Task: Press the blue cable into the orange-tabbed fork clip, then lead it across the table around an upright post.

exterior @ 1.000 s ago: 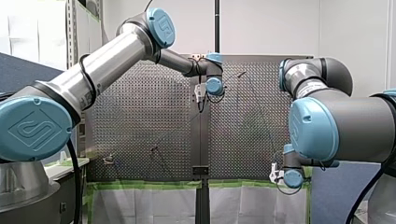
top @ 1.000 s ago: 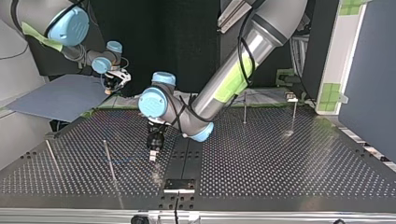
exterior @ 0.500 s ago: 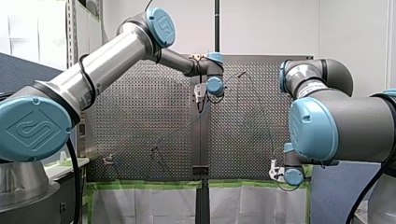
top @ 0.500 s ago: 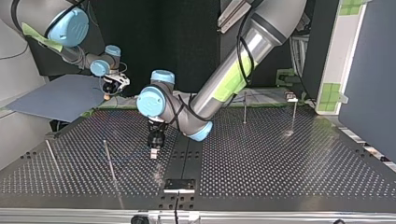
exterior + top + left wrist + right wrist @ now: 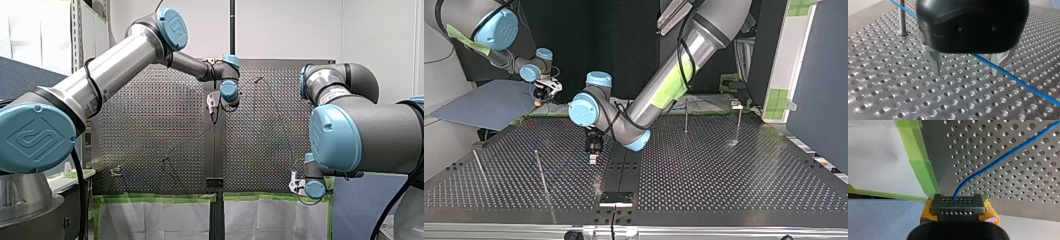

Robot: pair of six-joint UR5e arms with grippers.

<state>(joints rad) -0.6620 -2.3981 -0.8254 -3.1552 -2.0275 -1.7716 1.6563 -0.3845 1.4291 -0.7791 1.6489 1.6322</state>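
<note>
- The left gripper [image 5: 968, 68] hangs just above the table [image 5: 885, 82]. Its metal fingers [image 5: 936, 61] are spread apart and grasp nothing.
- The blue cable [image 5: 1010, 75] passes between these fingers and runs on past an upright post [image 5: 901, 17].
- The right gripper [image 5: 957, 201], at the table's edge with green tape [image 5: 923, 167], is clenched on the cable.

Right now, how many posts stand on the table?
4, in the top view: one post at the left edge, one right of it, two far back on the right. My left arm could hide more.
</note>
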